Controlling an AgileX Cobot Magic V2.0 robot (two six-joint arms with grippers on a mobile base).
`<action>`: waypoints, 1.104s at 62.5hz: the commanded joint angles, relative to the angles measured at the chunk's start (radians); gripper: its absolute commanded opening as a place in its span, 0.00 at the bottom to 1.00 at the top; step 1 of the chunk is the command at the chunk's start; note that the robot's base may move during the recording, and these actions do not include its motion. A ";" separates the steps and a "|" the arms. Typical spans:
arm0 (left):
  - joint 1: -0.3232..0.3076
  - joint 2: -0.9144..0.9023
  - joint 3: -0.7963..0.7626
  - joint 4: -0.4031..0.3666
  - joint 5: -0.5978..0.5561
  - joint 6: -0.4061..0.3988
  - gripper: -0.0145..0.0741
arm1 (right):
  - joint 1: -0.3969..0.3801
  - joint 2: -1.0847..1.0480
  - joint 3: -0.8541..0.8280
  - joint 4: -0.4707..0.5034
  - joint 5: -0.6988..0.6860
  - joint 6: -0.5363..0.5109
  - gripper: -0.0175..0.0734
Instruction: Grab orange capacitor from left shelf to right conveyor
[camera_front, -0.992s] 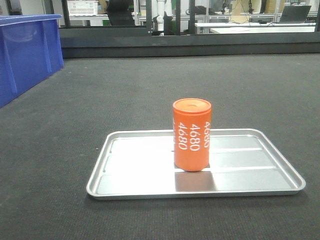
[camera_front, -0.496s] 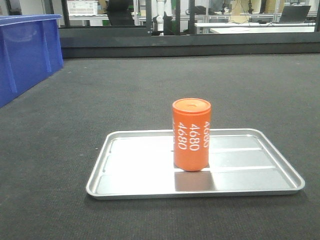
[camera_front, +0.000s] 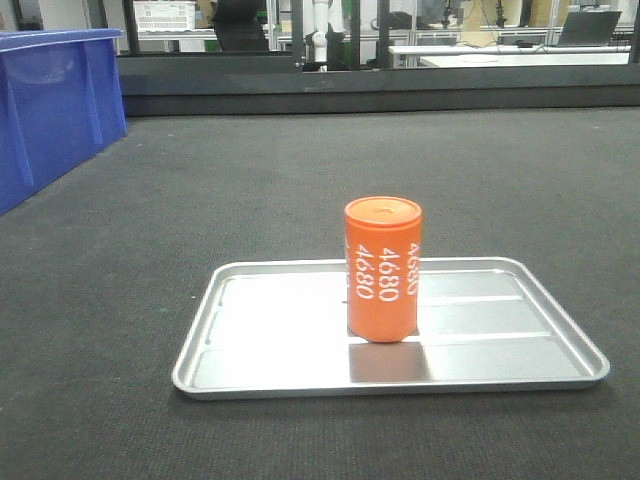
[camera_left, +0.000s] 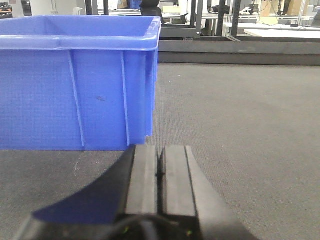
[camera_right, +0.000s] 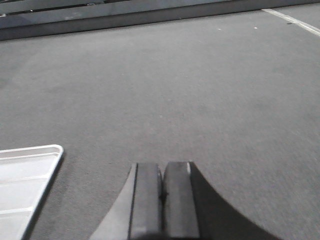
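The orange capacitor (camera_front: 382, 270) stands upright on a small shallow silver tray (camera_front: 250, 350), white "4680" printed down its side. The tray lies on the dark grey textured belt of the right conveyor (camera_front: 250, 180). The left shelf is out of view. My left gripper (camera_left: 160, 150) is shut with nothing between its fingers, low over the belt and facing a blue bin. My right gripper (camera_right: 162, 167) is also shut and empty, over bare belt to the right of the tray's corner (camera_right: 30, 165). Neither gripper appears in the front view.
A large blue plastic bin (camera_front: 50, 100) stands on the belt at the far left, close in front of the left gripper (camera_left: 75, 80). A dark rail (camera_front: 380, 90) runs along the belt's far edge, with benches and equipment behind it.
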 joint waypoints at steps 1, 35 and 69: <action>0.000 -0.008 0.022 -0.003 -0.088 0.000 0.02 | 0.024 -0.020 -0.020 -0.029 -0.135 0.001 0.25; 0.000 -0.008 0.022 -0.003 -0.088 0.000 0.02 | 0.046 -0.020 -0.020 -0.117 -0.253 -0.037 0.25; 0.000 -0.008 0.022 -0.003 -0.088 0.000 0.02 | 0.046 -0.020 -0.020 -0.084 -0.221 -0.037 0.25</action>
